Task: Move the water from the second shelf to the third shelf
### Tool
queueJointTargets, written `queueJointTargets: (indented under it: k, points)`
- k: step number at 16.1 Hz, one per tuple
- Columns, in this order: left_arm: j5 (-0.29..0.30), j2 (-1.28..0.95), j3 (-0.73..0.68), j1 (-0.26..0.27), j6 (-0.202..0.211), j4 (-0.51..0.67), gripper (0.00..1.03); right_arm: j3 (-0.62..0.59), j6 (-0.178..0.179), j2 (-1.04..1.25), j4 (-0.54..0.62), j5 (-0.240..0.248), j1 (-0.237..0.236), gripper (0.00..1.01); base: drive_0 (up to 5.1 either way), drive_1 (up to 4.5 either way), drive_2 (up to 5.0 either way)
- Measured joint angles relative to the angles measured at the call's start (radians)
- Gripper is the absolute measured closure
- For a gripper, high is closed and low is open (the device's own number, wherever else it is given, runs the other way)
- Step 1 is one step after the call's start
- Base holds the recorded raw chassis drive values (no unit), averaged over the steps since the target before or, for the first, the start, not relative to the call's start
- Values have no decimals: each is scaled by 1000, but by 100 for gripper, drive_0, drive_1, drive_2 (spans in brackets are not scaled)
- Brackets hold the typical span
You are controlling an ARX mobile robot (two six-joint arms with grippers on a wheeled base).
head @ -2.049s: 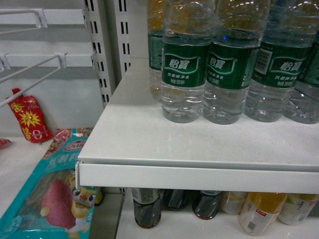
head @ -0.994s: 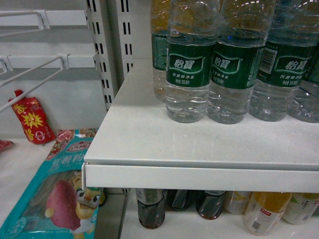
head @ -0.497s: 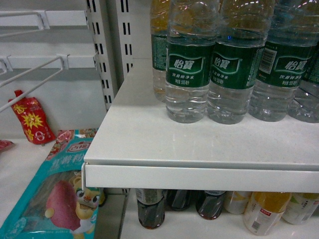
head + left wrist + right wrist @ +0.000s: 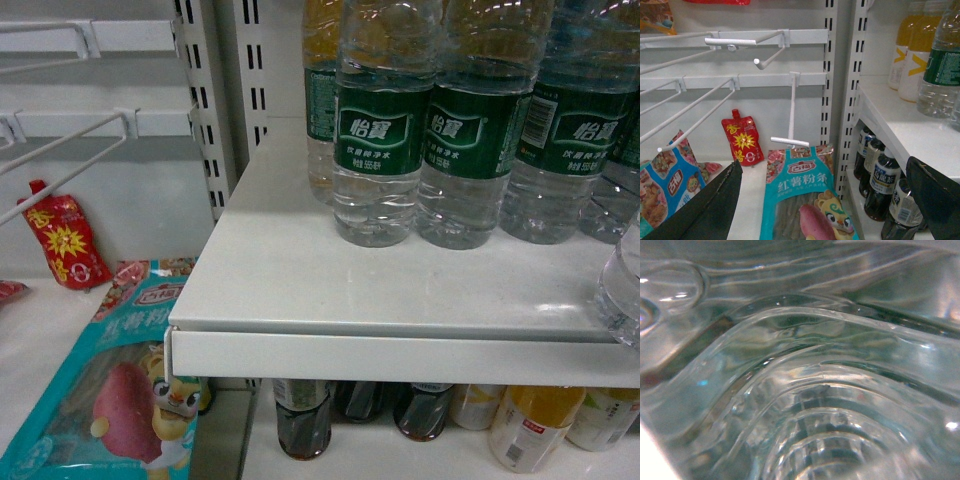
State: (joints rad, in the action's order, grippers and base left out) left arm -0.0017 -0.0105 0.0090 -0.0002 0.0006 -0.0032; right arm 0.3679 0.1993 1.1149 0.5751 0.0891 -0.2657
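Observation:
A clear ribbed bottle of water (image 4: 624,290) hangs at the right edge of the head view, its lower part in front of the white shelf's (image 4: 300,290) front lip. That same clear ribbed plastic (image 4: 805,390) fills the right wrist view, pressed close to the camera and hiding the right gripper's fingers. More green-labelled water bottles (image 4: 378,130) stand in a row at the back of the shelf. My left gripper (image 4: 825,200) is open wide, down by the left bay; its dark fingers (image 4: 710,210) hold nothing.
Dark cola bottles (image 4: 297,420) and pale drink bottles (image 4: 530,425) stand on the shelf below. The left bay has white wire hooks (image 4: 60,160), a red pouch (image 4: 65,240) and a teal noodle packet (image 4: 120,390). Yellow bottles (image 4: 912,55) stand behind the water.
The base of a clear bottle has come into the head view at the right edge, in front of the shelf lip. The view shifted slightly two seconds ago, then held still.

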Motion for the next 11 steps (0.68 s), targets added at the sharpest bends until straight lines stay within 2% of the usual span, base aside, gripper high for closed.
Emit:
queueJointTargets:
  k: [3,7,11]
  points:
    - [1,0,0,0,0,0,5,72,2,136,76,-11,11,58,0,0,0]
    - [1,0,0,0,0,0,5,103,2,198,105,-2,7,58,0,0,0]
    - [1,0,0,0,0,0,5,112,-3,224,116,13,-16,58,0,0,0]
